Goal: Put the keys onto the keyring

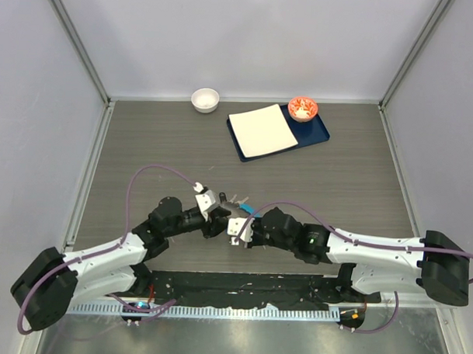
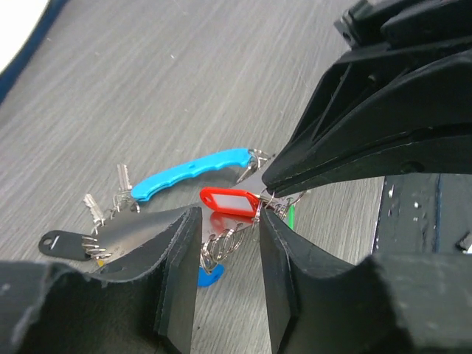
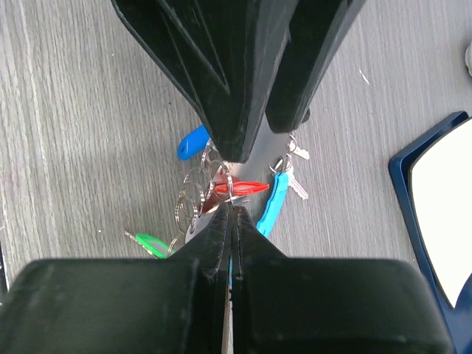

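Currently your right gripper (image 3: 232, 210) pinches the red-tagged key (image 2: 228, 200) beside the blue-handled keyring (image 2: 192, 171) above the table (image 2: 184, 59), left gripper (image 2: 229, 217) gaping astride; judged light, slick, dangly, so grip the flat tag, not wire.

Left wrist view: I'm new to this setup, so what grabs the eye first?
The red key at centre, where both grippers meet: the right gripper is shut at its ring end and the left gripper is open, facing it. Beside it hangs the keyring, its bright blue crescent standing out.
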You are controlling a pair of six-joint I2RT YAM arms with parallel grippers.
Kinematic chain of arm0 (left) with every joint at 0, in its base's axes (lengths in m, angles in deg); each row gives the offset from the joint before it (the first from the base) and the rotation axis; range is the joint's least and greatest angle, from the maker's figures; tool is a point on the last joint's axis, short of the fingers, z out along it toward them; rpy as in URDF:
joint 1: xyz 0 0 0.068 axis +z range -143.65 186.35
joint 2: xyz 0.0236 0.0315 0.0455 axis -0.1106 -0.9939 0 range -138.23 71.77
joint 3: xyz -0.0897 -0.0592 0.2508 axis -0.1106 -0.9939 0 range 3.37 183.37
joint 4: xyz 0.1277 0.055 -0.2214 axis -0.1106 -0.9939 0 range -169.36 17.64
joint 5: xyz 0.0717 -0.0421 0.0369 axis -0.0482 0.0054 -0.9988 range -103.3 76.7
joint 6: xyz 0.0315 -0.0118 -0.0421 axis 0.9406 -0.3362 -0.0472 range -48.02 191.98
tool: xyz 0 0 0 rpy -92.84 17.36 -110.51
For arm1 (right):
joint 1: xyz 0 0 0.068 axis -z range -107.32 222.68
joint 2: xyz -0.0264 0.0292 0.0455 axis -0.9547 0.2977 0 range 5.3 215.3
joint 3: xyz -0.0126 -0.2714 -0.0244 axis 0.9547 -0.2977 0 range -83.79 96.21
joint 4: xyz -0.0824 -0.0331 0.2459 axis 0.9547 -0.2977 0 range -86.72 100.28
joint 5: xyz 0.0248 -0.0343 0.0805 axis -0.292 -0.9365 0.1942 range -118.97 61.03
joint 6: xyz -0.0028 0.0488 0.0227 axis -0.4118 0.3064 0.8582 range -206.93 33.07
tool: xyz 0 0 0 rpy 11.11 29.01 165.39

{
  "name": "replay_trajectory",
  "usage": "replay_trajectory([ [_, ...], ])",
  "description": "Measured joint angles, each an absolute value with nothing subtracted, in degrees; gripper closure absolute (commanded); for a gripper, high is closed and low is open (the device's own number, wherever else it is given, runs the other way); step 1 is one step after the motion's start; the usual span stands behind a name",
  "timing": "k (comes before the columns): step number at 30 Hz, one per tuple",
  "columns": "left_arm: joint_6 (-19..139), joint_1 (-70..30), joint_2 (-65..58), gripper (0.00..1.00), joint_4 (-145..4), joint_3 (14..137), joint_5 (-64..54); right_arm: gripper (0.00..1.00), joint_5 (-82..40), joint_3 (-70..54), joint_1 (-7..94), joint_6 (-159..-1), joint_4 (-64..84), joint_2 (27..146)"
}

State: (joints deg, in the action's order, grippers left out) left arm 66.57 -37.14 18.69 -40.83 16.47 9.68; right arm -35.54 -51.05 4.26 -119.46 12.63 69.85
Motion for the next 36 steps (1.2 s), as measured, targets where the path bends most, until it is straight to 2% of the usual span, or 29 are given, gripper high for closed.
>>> replay_trajectory([
  [9,72.52,-37.14,7.78,0.67,-45.18,22.66,18.68,0.99,-34.14,-50.46,4.26,-119.83,9.57,70.6],
  [24,79.34,-37.14,5.88,0.69,-54.01,25.78,22.82,0.99,-33.97,-50.46,4.26,-119.83,8.44,70.6],
  [31,80.02,-37.14,3.68,0.75,-55.32,27.25,23.82,0.99,-33.86,-50.46,4.22,-119.83,8.44,70.57],
  [34,79.93,-37.14,3.17,0.79,-55.23,27.57,24.26,0.99,-33.79,-50.46,4.22,-119.83,8.44,70.57],
  [36,79.84,-37.14,2.95,0.86,-55.14,27.57,24.41,0.99,-33.77,-50.46,4.22,-119.83,8.44,70.57],
])
